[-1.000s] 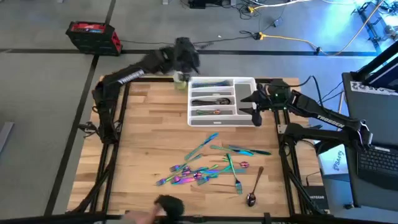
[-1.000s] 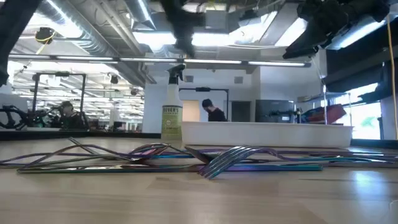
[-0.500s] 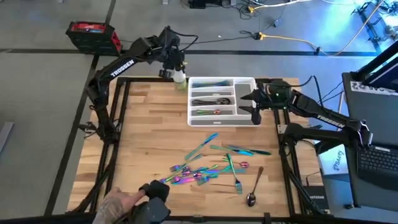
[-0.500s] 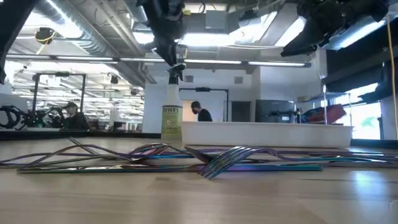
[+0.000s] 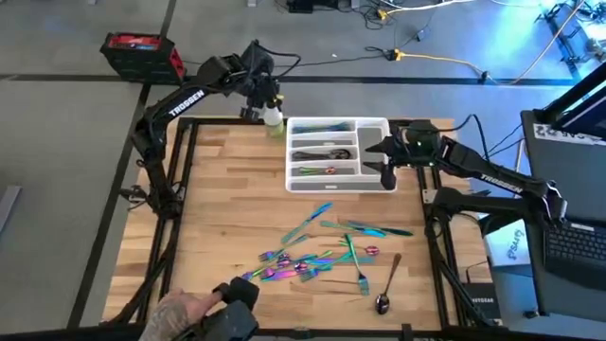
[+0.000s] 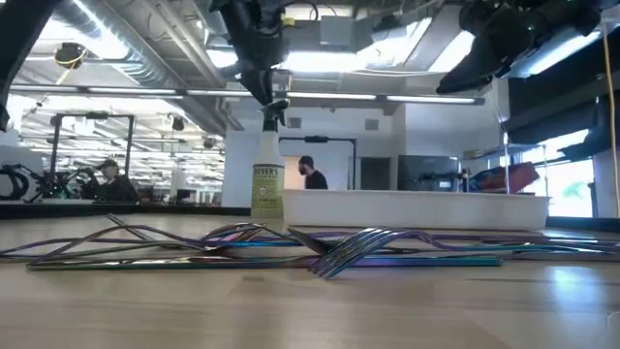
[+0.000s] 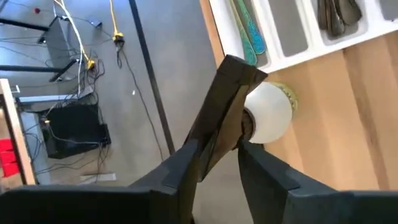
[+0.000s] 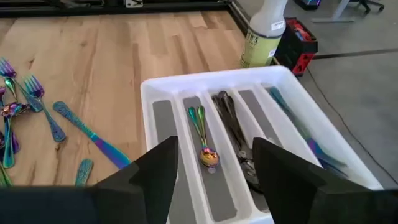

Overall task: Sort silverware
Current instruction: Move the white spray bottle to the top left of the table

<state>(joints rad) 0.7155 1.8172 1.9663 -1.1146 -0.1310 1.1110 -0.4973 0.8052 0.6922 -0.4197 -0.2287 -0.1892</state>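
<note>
The left gripper (image 5: 268, 98) pinches the spray bottle (image 5: 274, 116) at the table's far edge; the right gripper (image 5: 377, 158), fingers spread, hovers over the tray (image 5: 387, 127). Silverware (image 5: 322, 251) lies scattered toward the table's near edge

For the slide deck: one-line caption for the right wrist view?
Right gripper, fingers open, over the white compartmented plastic tray holding iridescent rainbow spoons; more iridescent silverware lies loose on the wooden table.

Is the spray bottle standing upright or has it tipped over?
Upright. The spray bottle stands on its base beside the white tray, its nozzle pointing up.
</note>
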